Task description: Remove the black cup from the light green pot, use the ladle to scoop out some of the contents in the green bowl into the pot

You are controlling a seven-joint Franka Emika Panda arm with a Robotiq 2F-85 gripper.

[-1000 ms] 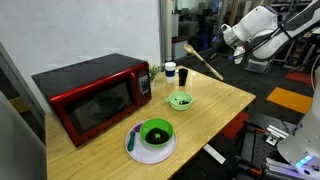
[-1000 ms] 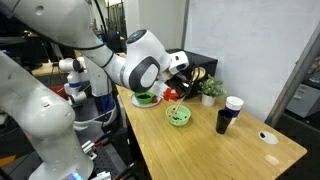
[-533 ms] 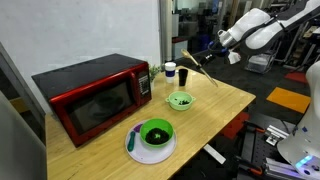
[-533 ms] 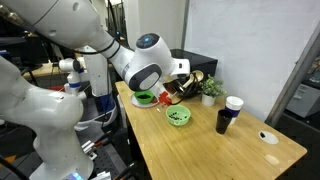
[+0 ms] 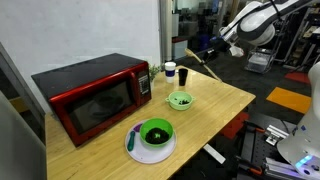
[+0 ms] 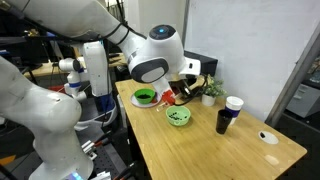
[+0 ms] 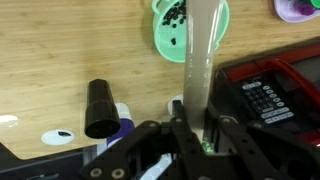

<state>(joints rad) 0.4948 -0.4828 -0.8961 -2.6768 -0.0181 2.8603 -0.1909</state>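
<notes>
The gripper (image 7: 195, 126) is pressed onto the ladle (image 7: 203, 55), pinching the pale handle between its fingers. In the wrist view the ladle's long axis runs straight away from the gripper and up the picture, crossing over the light green pot (image 7: 165, 42), which has dark bits inside; the handle end is cut off by the top edge. In an exterior view the gripper holds it in the air above the far end of the tabletop (image 7: 60, 50). The black cup (image 7: 98, 108) stands out of the pot on the tabletop, just beside a white cup (image 5: 170, 70). The green bowl (image 5: 144, 133) sits on a white plate (image 5: 150, 153) in front of the red microwave (image 7: 275, 90)
</notes>
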